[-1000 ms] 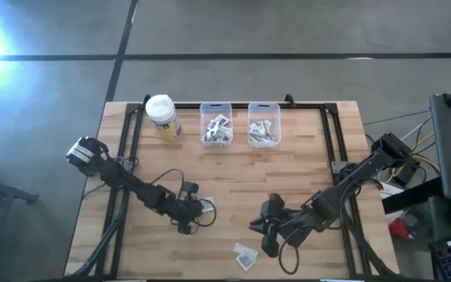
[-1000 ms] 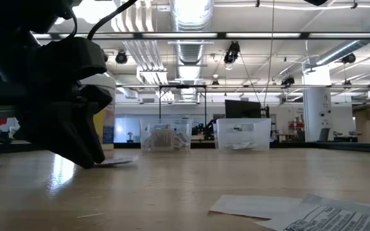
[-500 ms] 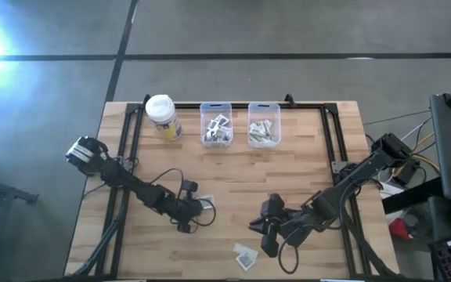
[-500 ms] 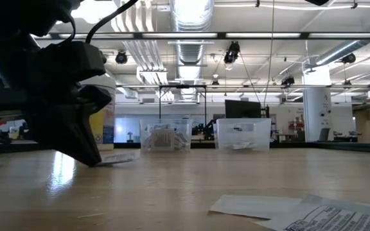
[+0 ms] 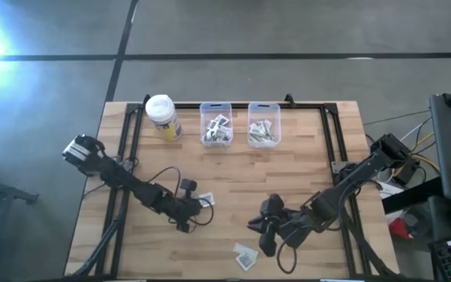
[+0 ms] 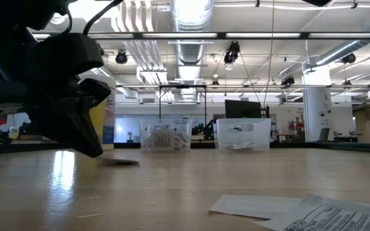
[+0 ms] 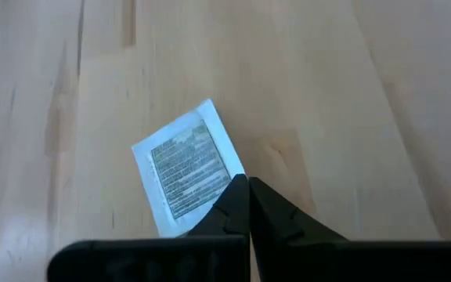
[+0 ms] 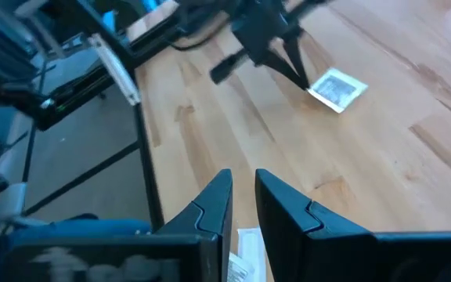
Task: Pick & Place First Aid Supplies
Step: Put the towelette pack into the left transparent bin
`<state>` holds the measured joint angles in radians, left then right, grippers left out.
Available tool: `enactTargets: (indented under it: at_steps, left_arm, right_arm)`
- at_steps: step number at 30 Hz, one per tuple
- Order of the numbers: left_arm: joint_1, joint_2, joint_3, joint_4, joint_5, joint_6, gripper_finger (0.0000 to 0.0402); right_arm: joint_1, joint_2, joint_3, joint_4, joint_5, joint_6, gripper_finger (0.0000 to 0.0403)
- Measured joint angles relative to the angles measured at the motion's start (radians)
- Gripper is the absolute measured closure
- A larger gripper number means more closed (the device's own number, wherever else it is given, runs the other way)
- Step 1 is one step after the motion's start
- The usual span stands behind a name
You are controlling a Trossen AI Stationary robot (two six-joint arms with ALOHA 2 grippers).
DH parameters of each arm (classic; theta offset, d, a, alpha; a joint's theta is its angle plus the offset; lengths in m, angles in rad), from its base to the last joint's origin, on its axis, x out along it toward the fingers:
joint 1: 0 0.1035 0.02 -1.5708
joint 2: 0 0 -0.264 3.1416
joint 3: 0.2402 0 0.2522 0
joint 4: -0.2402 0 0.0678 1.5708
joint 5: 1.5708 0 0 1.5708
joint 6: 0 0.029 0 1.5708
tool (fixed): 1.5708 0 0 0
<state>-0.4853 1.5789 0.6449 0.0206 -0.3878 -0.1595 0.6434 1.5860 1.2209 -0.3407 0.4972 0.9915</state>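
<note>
A square white packet (image 7: 186, 168) with a dark printed patch is one of the first aid supplies. It sits at the table's middle left with my left gripper (image 5: 196, 205) shut on it. My right gripper (image 5: 261, 239) hovers over the near middle. Its fingers (image 8: 218, 200) stand a narrow gap apart with nothing between them. Under it, two more white packets (image 5: 245, 254) lie flat on the wood. The packets also show close up in the low view (image 6: 313, 212). My left gripper pinches the packet's edge next to one corner (image 7: 233, 178) between its two fingertips. The fingers slant down from the table's left. The packet sticks out beyond the tips, low over the wood. I cannot tell whether its far end still touches the table.
Two clear bins (image 5: 216, 125) (image 5: 263, 125) holding packets stand at the far middle. A yellow container with a white lid (image 5: 163, 117) stands to their left. A black frame (image 5: 327, 110) runs along the table's edges. Bare wood lies between the grippers and the bins.
My left gripper has risen a little. The packet's held side has come up off the wood with it. My right gripper has kept its place.
</note>
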Motion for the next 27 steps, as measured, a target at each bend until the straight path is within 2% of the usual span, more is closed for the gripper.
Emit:
enactTargets:
  at_steps: [3,12,18,22,27]
  left_arm:
    - [-0.001,-0.007,0.0,0.007,0.0,0.001,0.0401]
    - [-0.007,-0.011,0.002,-0.008,-0.003,0.002,0.0401]
    - [-0.005,-0.013,0.011,-0.006,-0.015,0.032,0.0394]
    - [-0.005,-0.013,0.025,-0.008,-0.015,0.08,0.0362]
    - [0.001,-0.013,0.033,-0.007,-0.015,0.043,0.0291]
  right_arm:
    - [0.001,0.033,0.0,0.009,0.044,0.033,0.0346]
    - [-0.001,0.146,0.0,0.017,0.047,0.108,0.0346]
    - [-0.001,0.148,0.0,0.016,0.047,0.108,0.0346]
    - [-0.001,0.122,0.0,0.015,0.047,0.085,0.0346]
    - [-0.005,0.083,0.0,-0.002,0.053,0.053,0.0346]
